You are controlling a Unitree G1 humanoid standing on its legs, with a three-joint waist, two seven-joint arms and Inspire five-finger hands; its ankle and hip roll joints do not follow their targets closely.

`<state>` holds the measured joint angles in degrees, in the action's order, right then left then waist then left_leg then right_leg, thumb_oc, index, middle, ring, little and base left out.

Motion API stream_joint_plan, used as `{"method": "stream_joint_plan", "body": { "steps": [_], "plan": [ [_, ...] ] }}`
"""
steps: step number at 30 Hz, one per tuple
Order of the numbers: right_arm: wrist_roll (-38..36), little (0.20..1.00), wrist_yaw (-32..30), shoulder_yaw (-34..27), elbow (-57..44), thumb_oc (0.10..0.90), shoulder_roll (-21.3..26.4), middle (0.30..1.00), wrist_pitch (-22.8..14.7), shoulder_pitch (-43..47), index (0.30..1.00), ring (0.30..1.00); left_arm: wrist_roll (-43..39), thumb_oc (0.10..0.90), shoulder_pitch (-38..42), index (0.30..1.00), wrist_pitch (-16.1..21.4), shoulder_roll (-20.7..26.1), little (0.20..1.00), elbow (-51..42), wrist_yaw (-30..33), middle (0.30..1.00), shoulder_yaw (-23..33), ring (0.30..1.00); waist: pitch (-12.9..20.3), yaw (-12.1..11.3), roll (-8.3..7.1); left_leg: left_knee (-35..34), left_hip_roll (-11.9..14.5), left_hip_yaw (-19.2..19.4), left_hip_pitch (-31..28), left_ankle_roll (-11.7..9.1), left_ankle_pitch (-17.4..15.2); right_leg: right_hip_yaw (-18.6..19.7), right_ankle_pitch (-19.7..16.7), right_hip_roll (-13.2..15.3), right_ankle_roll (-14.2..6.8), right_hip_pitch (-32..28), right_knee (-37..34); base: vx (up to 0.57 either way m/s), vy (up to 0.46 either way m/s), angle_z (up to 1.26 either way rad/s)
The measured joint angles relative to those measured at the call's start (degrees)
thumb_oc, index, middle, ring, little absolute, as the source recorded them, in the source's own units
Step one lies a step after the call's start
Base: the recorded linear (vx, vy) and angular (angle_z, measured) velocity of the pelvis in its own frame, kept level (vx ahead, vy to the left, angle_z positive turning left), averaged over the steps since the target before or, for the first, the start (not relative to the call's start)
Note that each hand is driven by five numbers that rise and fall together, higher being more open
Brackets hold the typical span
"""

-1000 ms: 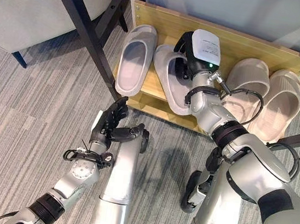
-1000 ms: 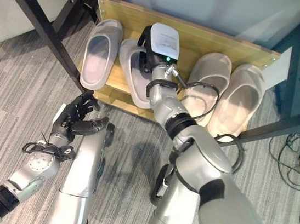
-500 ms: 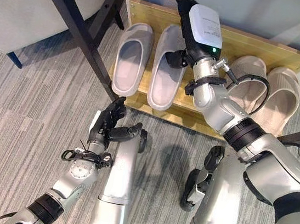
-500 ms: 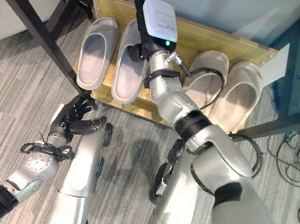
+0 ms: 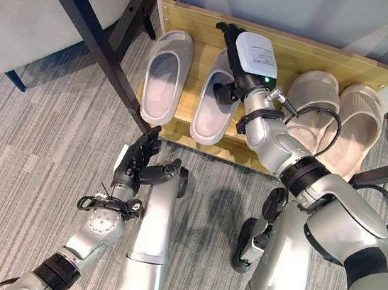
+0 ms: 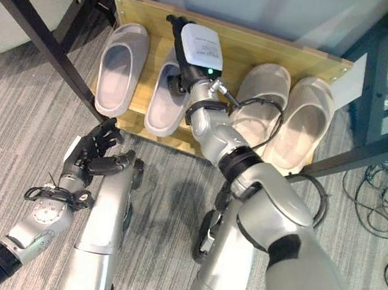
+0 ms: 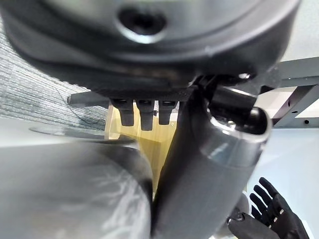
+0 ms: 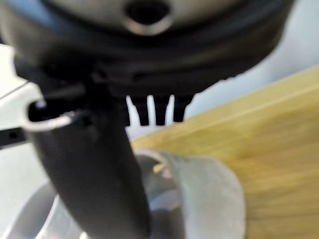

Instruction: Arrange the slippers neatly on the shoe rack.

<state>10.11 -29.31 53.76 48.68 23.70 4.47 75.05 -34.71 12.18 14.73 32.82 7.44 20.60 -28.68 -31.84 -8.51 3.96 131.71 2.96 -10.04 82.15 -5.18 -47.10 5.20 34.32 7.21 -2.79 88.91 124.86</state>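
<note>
Wooden shoe rack (image 5: 313,57), two grey and two beige slippers (image 5: 162,75); right hand (image 5: 231,39) outstretched, fingers straight; left hand (image 5: 138,160) relaxed

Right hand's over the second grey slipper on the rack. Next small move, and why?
Probably lift the right hand clear: its fingers are straight, and the second grey slipper lies flat beside the first grey slipper, roughly parallel on the shoe rack.

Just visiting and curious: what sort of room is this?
Probably a home-style room or a lab mock-up: a low wooden shoe rack holding grey and beige slippers, striped grey carpet, and a black-framed chair.
</note>
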Motion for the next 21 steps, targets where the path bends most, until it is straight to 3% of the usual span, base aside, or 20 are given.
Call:
{"method": "stream_joint_plan", "body": {
  "steps": [21],
  "plan": [
    [7.19, 0.9, -2.2, 1.96, 0.69, 0.8, 0.61, 0.9, 1.14, 2.7, 0.9, 0.9, 0.0, 0.8, 0.29, 0.9, 0.41, -0.74, 0.9, 0.26, 0.01, 0.9, -0.26, 0.9, 0.01, -0.63, 0.03, -0.8, -0.26, 0.12, 0.08, -0.2, 0.03, -0.06, 0.33, 0.17, 0.27, 0.21, -0.37, 0.0, 0.0, 0.0]
  ]
}}
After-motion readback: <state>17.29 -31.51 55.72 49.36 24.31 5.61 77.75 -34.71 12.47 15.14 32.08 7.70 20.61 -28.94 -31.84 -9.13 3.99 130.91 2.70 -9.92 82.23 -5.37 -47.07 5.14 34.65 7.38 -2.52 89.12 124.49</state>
